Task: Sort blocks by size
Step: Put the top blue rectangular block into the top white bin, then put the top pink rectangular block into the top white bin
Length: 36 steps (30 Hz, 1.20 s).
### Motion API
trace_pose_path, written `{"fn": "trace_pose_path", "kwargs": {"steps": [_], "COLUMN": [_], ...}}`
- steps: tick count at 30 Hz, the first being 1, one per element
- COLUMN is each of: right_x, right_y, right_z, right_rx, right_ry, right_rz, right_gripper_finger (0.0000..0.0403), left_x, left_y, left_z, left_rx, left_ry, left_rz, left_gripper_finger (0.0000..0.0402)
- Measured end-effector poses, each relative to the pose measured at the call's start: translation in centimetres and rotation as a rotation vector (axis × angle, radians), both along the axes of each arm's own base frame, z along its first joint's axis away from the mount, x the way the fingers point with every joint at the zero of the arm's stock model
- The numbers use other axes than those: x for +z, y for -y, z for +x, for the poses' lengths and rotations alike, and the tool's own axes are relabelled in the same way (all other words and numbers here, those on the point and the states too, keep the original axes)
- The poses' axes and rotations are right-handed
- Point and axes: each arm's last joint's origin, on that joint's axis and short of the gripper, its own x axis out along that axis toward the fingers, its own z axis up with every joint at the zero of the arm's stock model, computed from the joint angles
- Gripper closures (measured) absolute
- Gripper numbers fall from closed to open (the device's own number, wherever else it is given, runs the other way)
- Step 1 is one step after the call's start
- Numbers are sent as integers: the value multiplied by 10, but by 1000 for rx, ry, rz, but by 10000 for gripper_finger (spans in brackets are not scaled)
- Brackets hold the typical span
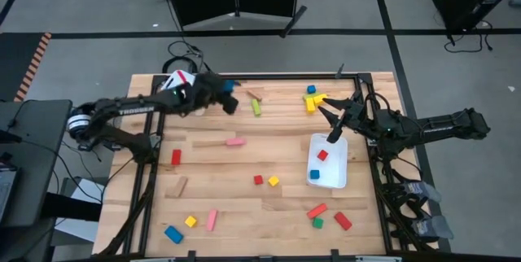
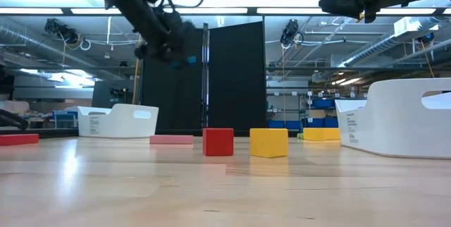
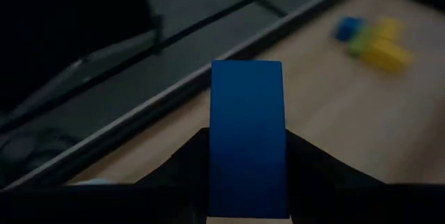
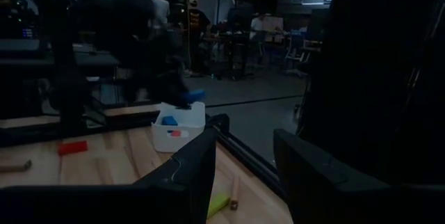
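My left gripper (image 1: 228,93) is raised over the table's far left part, next to a white bin (image 1: 173,81), and is shut on a blue bar block (image 3: 247,133). The block also shows in the high view (image 1: 230,85) and the low view (image 2: 192,61). My right gripper (image 1: 330,124) is open and empty in the air over the far end of a second white bin (image 1: 334,182), which holds a red cube (image 1: 322,155) and a blue cube (image 1: 315,173). Many more blocks lie flat on the table. My left gripper pinches the blue bar's two long sides (image 3: 217,161) between its two fingers (image 3: 186,163), which lie along the bar. The bar's free end (image 3: 247,71) sticks out beyond the fingertips. The bar is lifted clear of the table.
A yellow, blue and green cluster (image 1: 313,99) lies at the far right. A green bar (image 1: 256,107), a pink bar (image 1: 235,141), a red cube (image 1: 258,180) and a yellow cube (image 1: 273,181) lie mid-table. Others lie near the front edge. A black rail (image 1: 285,76) edges the far side.
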Motion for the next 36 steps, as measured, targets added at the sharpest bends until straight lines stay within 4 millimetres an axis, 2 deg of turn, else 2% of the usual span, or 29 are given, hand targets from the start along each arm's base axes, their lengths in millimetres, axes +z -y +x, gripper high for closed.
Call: {"fn": "trace_pose_path", "kwargs": {"steps": [7,14,21,26,32,36], "right_x": [-1,-3,-6,-9,-14,-13], "right_y": [0,-1,-1,-2,-3,-5], "right_z": [5,14,24,31,41,56], "right_rx": [5,4,4,4,29,80], "right_ry": [4,4,3,4,3,-26], "right_rz": [9,-8,-15,-15,-16,2], "right_gripper_finger": [247,247,247,247,247,247], "left_x": [-6,-23,-54,-62,-59,-36], "left_y": [-52,-72,-71,-69,-65,-51], "left_z": [-34,-67,-89,-93,-92,-82], "left_rx": [183,317,399,433,374,183], "left_ry": [15,-47,-103,-138,-110,27], "left_rz": [-86,-203,-307,-301,-330,-277], "left_gripper_finger": [262,262,230,197,154,138]}}
